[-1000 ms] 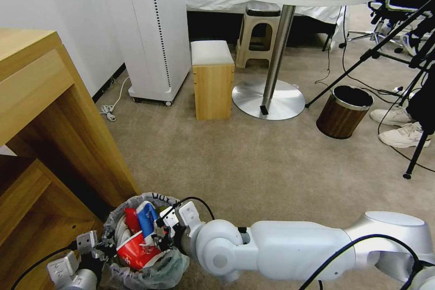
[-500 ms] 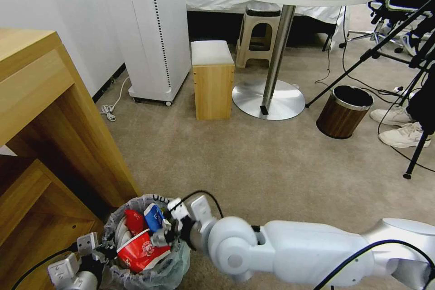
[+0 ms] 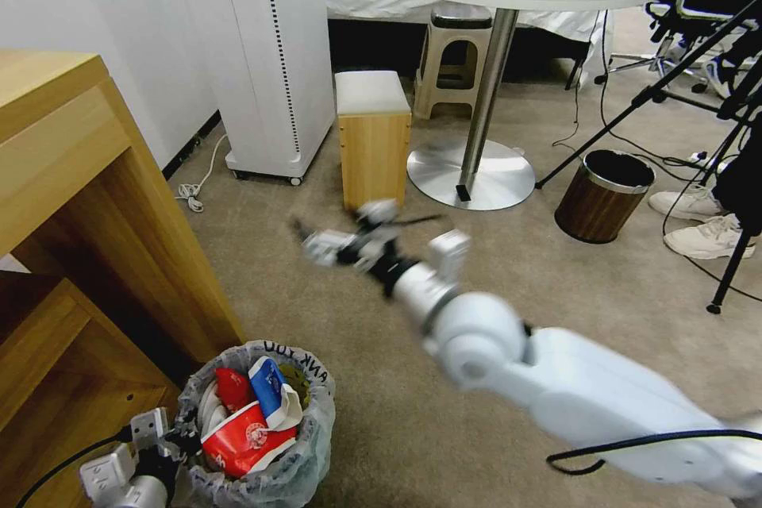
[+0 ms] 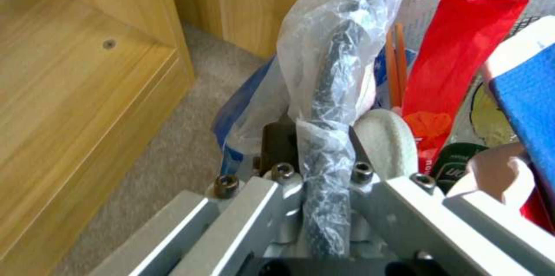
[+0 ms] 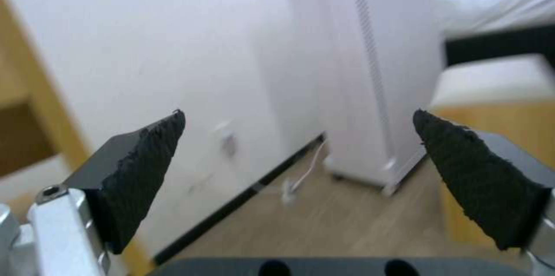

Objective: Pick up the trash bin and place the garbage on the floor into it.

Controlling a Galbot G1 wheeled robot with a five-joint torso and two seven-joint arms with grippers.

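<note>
With trash bin full of garbage, no litter visible on floor. Left gripper clamped on bag-covered rim. Right gripper wide open, empty, well above bin.

The trash bin sits at lower left of the frame, beside the wooden desk; cups lie inside it. The wood-grain bin stands right.
</note>
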